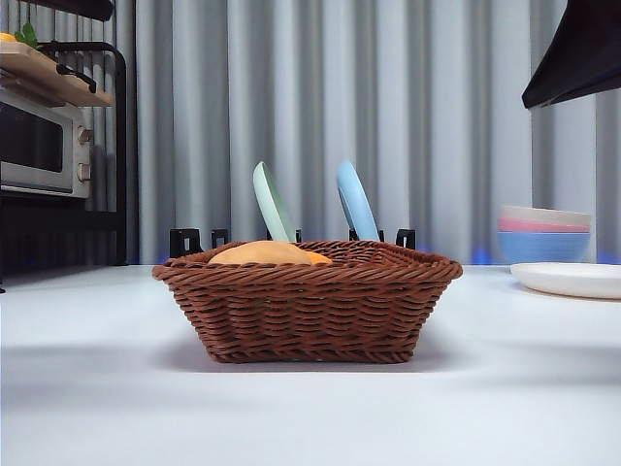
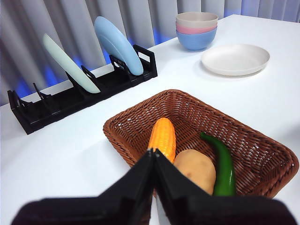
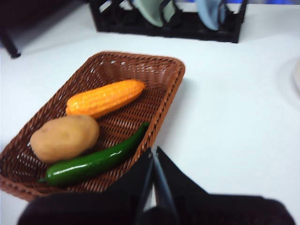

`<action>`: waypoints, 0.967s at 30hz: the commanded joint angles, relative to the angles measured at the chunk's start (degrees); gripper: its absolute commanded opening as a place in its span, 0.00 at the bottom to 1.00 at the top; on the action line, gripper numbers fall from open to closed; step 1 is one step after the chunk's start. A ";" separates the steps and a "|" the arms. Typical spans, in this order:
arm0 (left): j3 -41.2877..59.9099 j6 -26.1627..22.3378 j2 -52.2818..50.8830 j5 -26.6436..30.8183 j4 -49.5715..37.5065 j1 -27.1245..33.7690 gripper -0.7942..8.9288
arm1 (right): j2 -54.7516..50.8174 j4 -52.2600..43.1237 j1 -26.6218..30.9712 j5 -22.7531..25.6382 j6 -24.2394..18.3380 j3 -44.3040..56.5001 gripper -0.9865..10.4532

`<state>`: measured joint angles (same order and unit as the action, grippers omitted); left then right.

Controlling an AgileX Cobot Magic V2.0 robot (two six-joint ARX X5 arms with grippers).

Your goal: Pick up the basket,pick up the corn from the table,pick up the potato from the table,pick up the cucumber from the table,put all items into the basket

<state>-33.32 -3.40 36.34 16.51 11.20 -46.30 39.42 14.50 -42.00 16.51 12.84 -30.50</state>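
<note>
- Brown wicker basket [image 1: 307, 301] with braided rim sits centre frame in the front view on the plain white bench [image 1: 97, 388].
- Knobbly orange-yellow corn [image 3: 105, 97] lies inside the basket, along the middle of its floor in my right wrist view.
- Smooth tan oval potato [image 3: 64, 137] is in the basket too, just beside the corn, lower left of that frame.
- Glossy long green cucumber [image 3: 93, 161] lies in the basket next to the potato, its tip near the rim.
- My left hand [image 2: 153, 157] is closed and empty, jaws pressed together, out to the left of the basket.
- My right hand [image 3: 153, 157] is closed and empty as well, over the bench just beside the basket.
- Black dish rack [image 2: 84, 91] behind the basket holds a pale green plate [image 2: 70, 63] and a light blue plate [image 2: 118, 44].
- Stacked bowls [image 2: 197, 29] and a white plate [image 2: 235, 58] sit upper right in my left wrist view.
</note>
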 commanded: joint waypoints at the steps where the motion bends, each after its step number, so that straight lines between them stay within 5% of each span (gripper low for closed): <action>1: 0.28 0.39 0.37 -0.04 0.52 -0.11 0.08 | -0.11 -0.31 0.02 0.31 1.70 0.33 0.07; 14: 0.98 0.79 -3.21 -0.70 3.39 2.23 0.08 | -0.46 -0.31 0.02 0.35 1.70 0.33 0.07; 21: 12.46 2.27 -13.22 -14.16 -3.91 19.02 0.08 | -0.55 -0.31 0.02 0.35 1.70 0.33 0.07; 29: 24.35 6.43 -28.06 -15.47 -5.07 36.61 0.08 | -0.55 -0.31 0.02 0.35 1.70 0.33 0.07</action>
<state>-9.82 2.07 9.21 1.28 6.96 -10.76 39.03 14.55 -42.00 16.62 13.98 -30.50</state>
